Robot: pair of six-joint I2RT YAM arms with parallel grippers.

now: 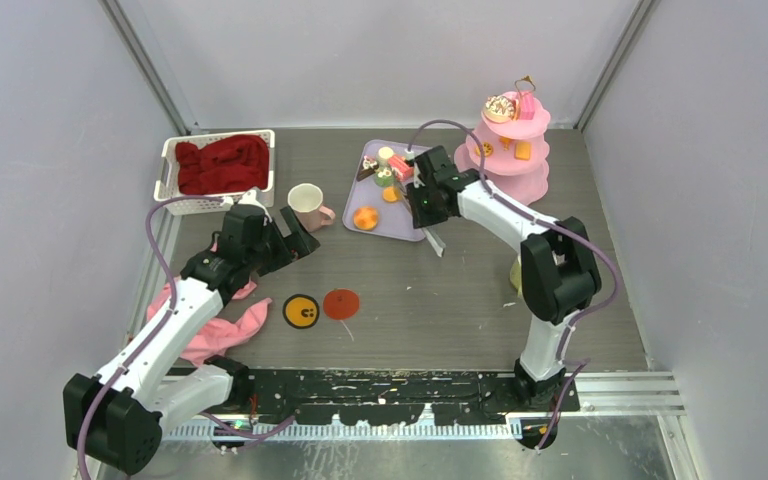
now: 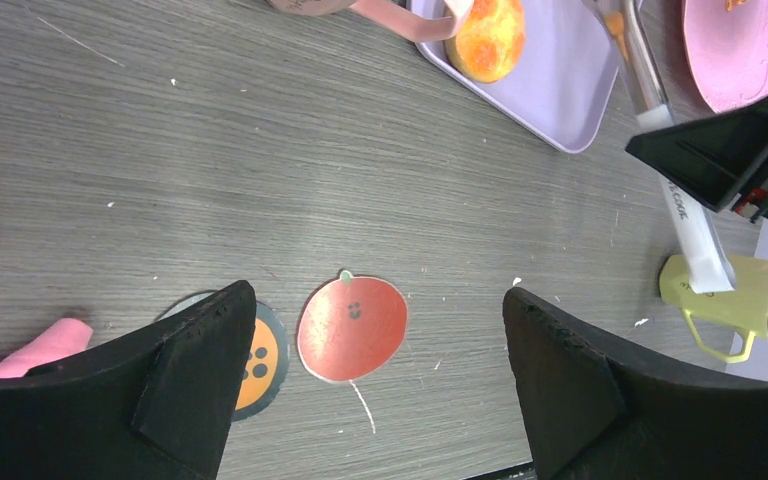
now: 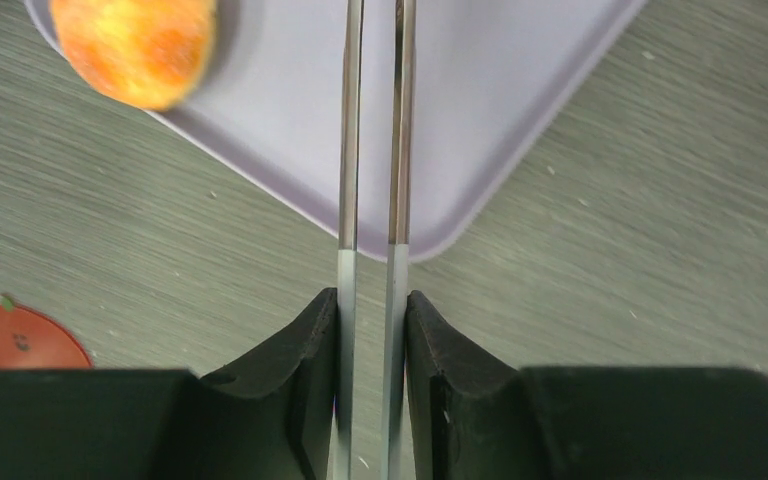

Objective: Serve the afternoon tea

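Observation:
My right gripper [image 1: 422, 198] is shut on the long metal tweezers [image 3: 372, 150], whose arms reach over the lilac tray [image 3: 520, 90]. An orange toy cake [image 3: 135, 45] lies on the tray to the left of the tweezers' arms. More small cakes [image 1: 385, 165] sit at the tray's far end. A cream mug with a pink handle [image 1: 306, 203] stands left of the tray. My left gripper [image 2: 378, 293] is open and empty, above the table just near of that mug. A second, pale yellow mug [image 2: 730, 290] stands upright by the right arm.
A pink tiered stand [image 1: 515, 150] with several cakes is at the back right. A white basket [image 1: 172, 160] holds a red cloth. A red coaster [image 2: 352, 328] and an orange coaster [image 2: 260, 365] lie mid-table. A pink cloth [image 1: 222, 330] lies under the left arm.

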